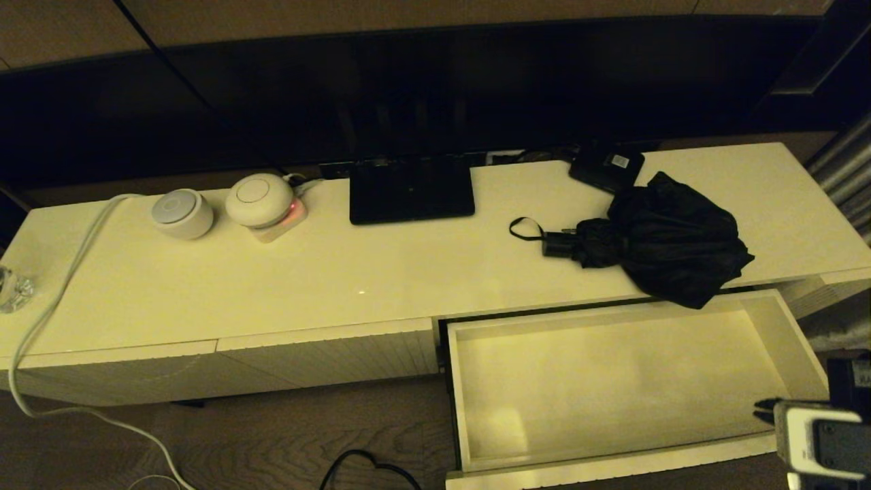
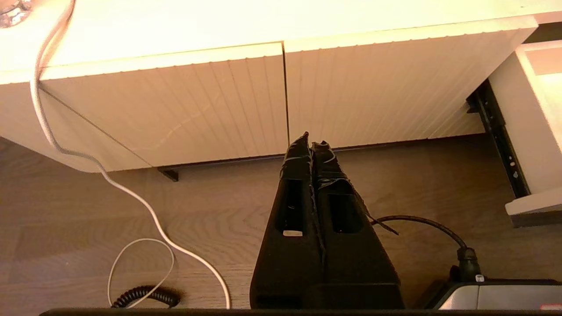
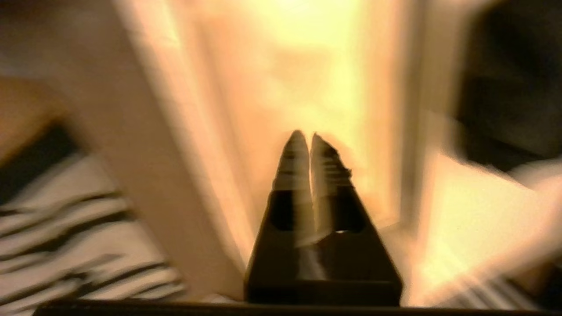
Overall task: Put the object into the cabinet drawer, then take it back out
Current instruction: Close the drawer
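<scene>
The black folding umbrella [image 1: 663, 238] lies on the cabinet top at the right, its bunched fabric hanging a little over the front edge above the drawer, its short handle [image 1: 559, 243] and wrist loop [image 1: 525, 229] pointing left. The cream drawer [image 1: 789, 333] stands pulled out below it, with nothing inside. My right gripper [image 1: 763, 410] is at the drawer's front right corner, shut and holding nothing; in the right wrist view the gripper [image 3: 306, 137] points into the drawer. My left gripper [image 2: 311, 139] is shut, low in front of the closed ribbed panels, and does not show in the head view.
On the cabinet top [image 1: 381, 272] stand a black flat stand [image 1: 410, 189], a small black box with a white label [image 1: 607, 167], two round white devices [image 1: 182, 213] [image 1: 260, 199] and a glass [image 1: 13, 289]. A white cable [image 1: 61, 292] drops to the wooden floor [image 2: 210, 210].
</scene>
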Controlling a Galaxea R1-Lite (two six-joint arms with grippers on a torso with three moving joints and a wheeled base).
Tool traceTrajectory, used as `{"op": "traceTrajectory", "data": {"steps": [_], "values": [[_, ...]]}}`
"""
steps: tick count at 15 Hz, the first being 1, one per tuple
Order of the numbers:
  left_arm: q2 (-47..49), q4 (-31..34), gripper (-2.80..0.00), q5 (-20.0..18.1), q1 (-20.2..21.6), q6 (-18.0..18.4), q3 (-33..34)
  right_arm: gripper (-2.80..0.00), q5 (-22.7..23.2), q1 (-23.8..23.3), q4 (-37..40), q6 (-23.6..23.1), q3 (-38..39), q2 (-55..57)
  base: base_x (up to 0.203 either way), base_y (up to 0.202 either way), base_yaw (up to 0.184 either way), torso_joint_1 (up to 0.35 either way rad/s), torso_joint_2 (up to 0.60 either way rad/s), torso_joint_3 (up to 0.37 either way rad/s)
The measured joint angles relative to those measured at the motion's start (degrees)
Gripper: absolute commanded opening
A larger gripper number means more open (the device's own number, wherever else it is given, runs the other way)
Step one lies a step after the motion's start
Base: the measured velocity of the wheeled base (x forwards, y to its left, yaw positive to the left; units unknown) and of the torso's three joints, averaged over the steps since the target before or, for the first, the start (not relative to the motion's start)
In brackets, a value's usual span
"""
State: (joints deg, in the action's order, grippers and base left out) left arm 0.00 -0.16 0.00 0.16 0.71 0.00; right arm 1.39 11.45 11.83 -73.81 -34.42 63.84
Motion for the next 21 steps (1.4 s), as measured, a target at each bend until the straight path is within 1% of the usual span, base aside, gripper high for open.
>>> {"op": "traceTrajectory", "data": {"steps": [2,3,6,9,13,15,17,20,21], "values": [[0.0,0.0,-2.8,0.0,0.0,0.0,0.0,-2.8,2.1,3.4,3.7,2.8,2.8,-0.3,0.0,0.0,0.0,0.0,0.0,0.0],[0.0,0.0,-2.8,0.0,0.0,0.0,0.0,-2.8,3.3,4.7,4.8,3.4,3.7,-0.1,0.0,0.0,0.0,0.0,0.0,0.0],[0.0,0.0,-2.8,0.0,0.0,0.0,0.0,-2.8,6.9,8.0,5.9,5.2,7.1,1.2,0.0,0.0,0.0,0.0,0.0,0.0],[0.0,0.0,-2.8,0.0,0.0,0.0,0.0,-2.8,7.5,9.5,5.2,5.2,10.2,4.1,0.0,0.0,0.0,0.0,0.0,0.0],[0.0,0.0,-2.8,0.0,0.0,0.0,0.0,-2.8,7.5,9.7,4.6,5.1,11.8,9.2,0.0,0.0,0.0,0.0,0.0,0.0],[0.0,0.0,-2.8,0.0,0.0,0.0,0.0,-2.8,7.2,9.6,1.8,5.0,12.3,12.2,0.0,0.0,0.0,0.0,0.0,0.0],[0.0,0.0,-2.8,0.0,0.0,0.0,0.0,-2.8,6.2,9.3,-3.8,5.0,12.8,15.8,0.0,0.0,0.0,0.0,0.0,0.0],[0.0,0.0,-2.8,0.0,0.0,0.0,0.0,-2.8,1.3,9.0,-14.6,5.1,13.2,20.8,0.0,0.0,0.0,0.0,0.0,0.0],[0.0,0.0,-2.8,0.0,0.0,0.0,0.0,-2.8,0.3,9.0,-16.8,5.1,13.2,21.8,0.0,0.0,0.0,0.0,0.0,0.0]]}}
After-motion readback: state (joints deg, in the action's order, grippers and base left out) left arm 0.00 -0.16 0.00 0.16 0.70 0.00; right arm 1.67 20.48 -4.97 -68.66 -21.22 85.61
